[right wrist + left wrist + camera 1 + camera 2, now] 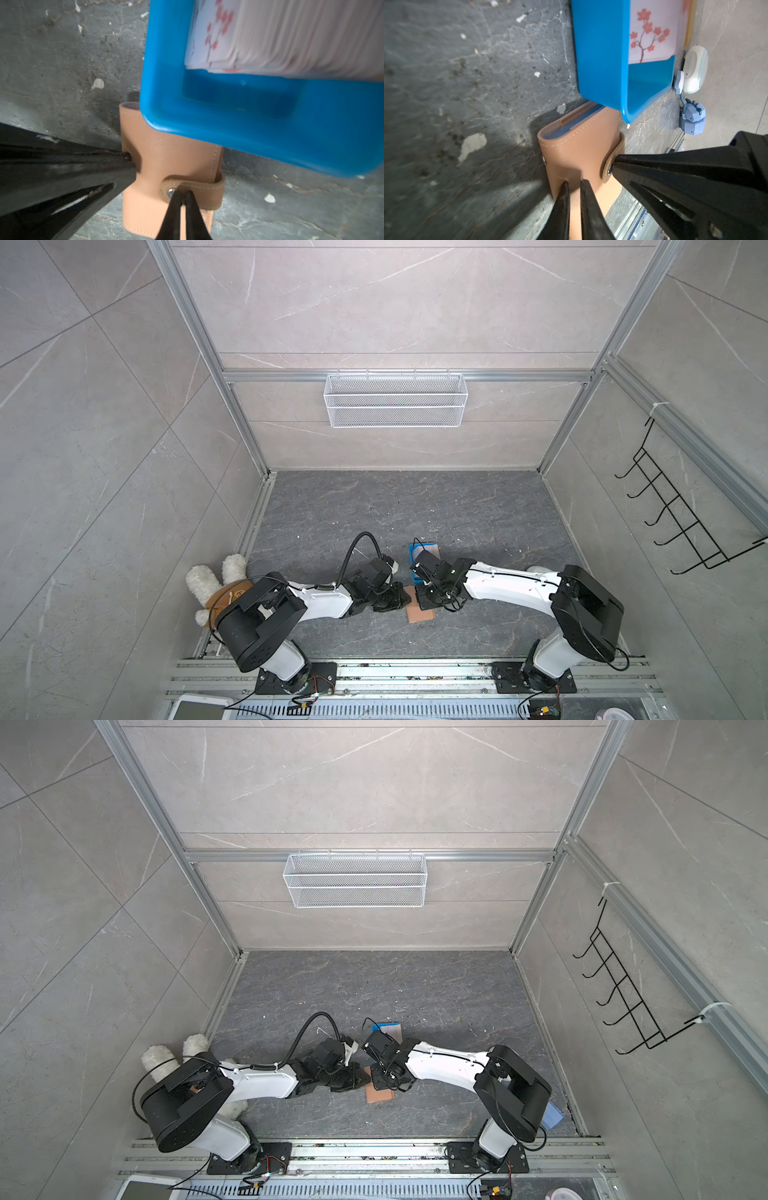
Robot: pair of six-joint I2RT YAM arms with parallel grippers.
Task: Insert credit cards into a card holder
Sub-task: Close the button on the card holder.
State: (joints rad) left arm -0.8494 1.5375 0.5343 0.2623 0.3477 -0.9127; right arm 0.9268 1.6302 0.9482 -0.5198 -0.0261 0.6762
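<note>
Tan card holder [577, 145], one; blue tray [600, 62], one; left tool [574, 182], right tool [182, 193].

Even light, blurred wrist close-ups.

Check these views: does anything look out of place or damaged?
The blue tray crowds the closed card holder, its rim covering one corner; contact cannot be told. The table shows white patches, perhaps chips.

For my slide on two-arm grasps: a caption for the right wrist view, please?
Right gripper presses on the snap tab of the tan card holder, left gripper pinning its cover.
</note>
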